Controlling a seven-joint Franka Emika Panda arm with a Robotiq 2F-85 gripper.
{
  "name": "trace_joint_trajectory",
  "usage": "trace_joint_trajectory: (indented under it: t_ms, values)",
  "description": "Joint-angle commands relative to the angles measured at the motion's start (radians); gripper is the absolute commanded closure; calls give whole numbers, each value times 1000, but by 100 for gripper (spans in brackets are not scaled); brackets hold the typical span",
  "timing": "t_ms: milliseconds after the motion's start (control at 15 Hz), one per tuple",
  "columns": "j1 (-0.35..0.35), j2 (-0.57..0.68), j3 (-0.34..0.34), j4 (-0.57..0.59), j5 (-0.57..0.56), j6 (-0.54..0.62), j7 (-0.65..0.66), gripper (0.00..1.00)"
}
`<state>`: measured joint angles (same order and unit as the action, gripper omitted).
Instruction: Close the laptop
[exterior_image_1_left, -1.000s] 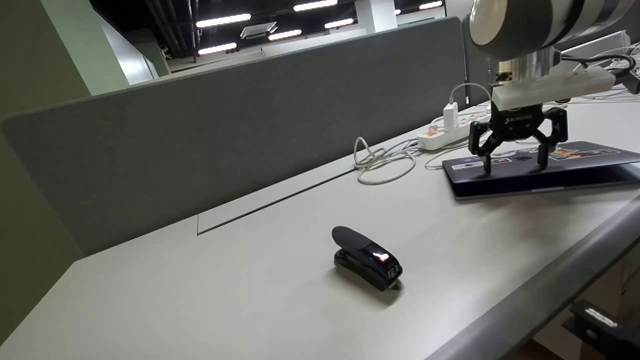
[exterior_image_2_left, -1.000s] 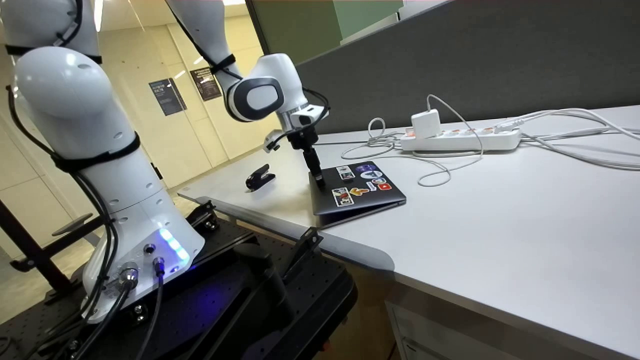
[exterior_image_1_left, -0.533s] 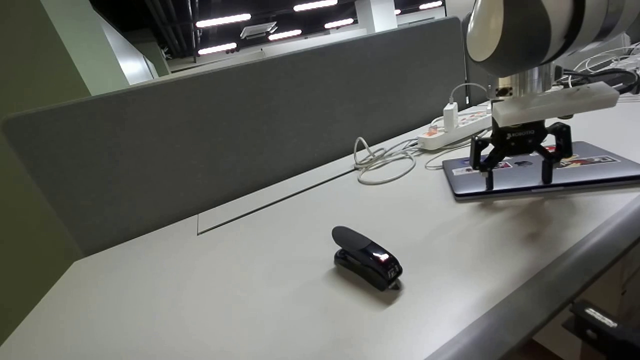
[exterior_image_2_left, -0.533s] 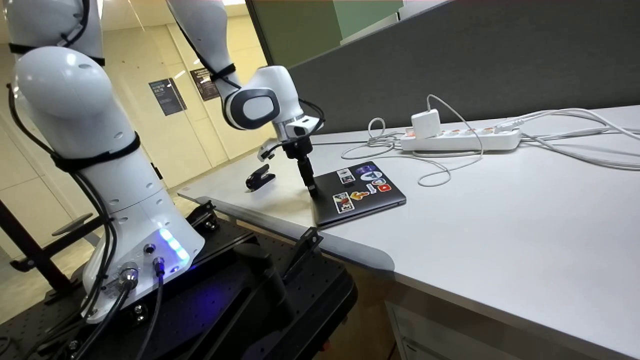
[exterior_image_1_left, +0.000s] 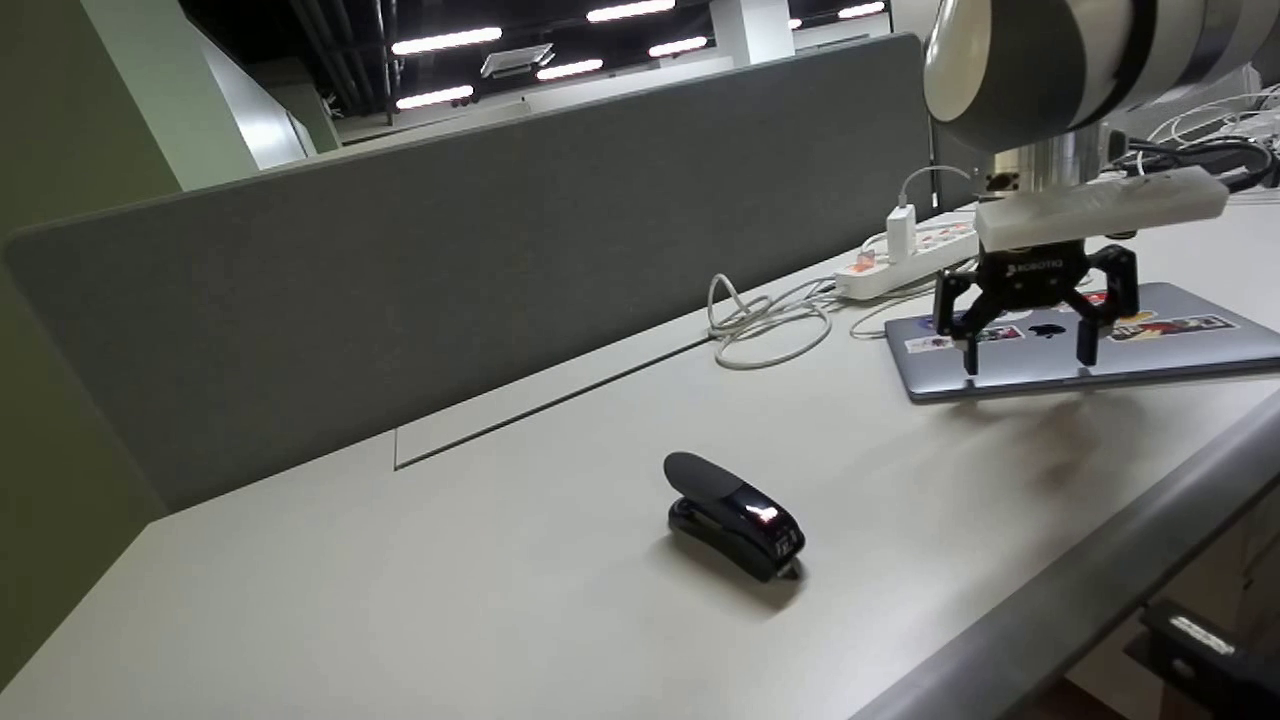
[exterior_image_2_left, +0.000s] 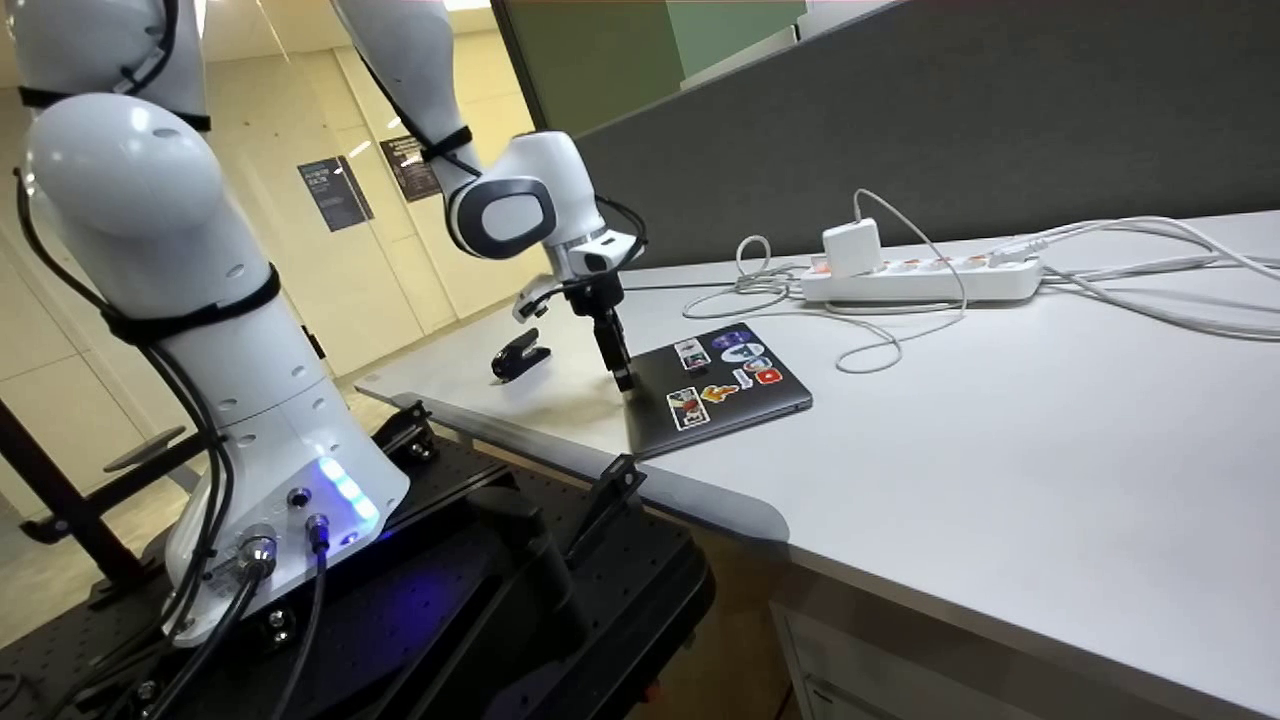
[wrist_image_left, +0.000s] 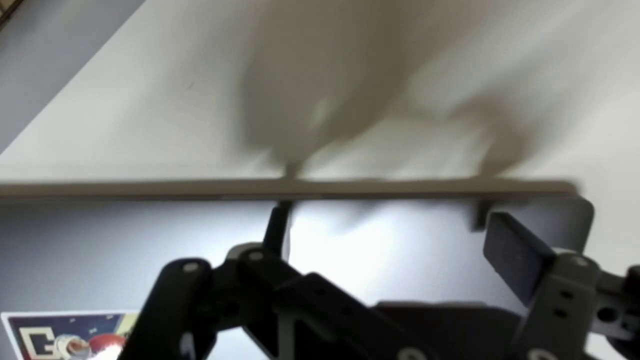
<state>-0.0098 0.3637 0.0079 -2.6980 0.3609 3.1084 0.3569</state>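
Observation:
The laptop (exterior_image_1_left: 1165, 352) is a thin dark grey slab with stickers on its lid. Its lid lies flat down on its base on the desk, in both exterior views (exterior_image_2_left: 660, 420). The screen is hidden. The lid also shows in the wrist view (wrist_image_left: 150, 260), bright with glare. My gripper (exterior_image_1_left: 1029, 366) points down over the front edge part of the lid, also in an exterior view (exterior_image_2_left: 624, 383). In the wrist view its fingers (wrist_image_left: 390, 217) are wide apart with nothing between them. The fingertips look just above the lid; I cannot tell for certain whether they touch it.
A black stapler (exterior_image_1_left: 735, 515) stands on the desk, also in an exterior view (exterior_image_2_left: 520, 357). A white power strip (exterior_image_1_left: 905, 265) with a charger and loose cables (exterior_image_2_left: 895, 345) lies behind the laptop. A grey partition (exterior_image_1_left: 500, 270) runs along the back of the desk.
A second ago the lid stood slightly raised with my fingers on it. It went down flat as my gripper moved down and toward the front edge. Since then my gripper has risen slightly.

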Motion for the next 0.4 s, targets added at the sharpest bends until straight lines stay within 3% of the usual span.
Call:
trace_joint_trajectory:
  t_ms: [0,333]
  values:
    - [68,-167,-55,-59,16,-5,68,0]
    - [251,-306,-331,-82,-111,-7,171,0]
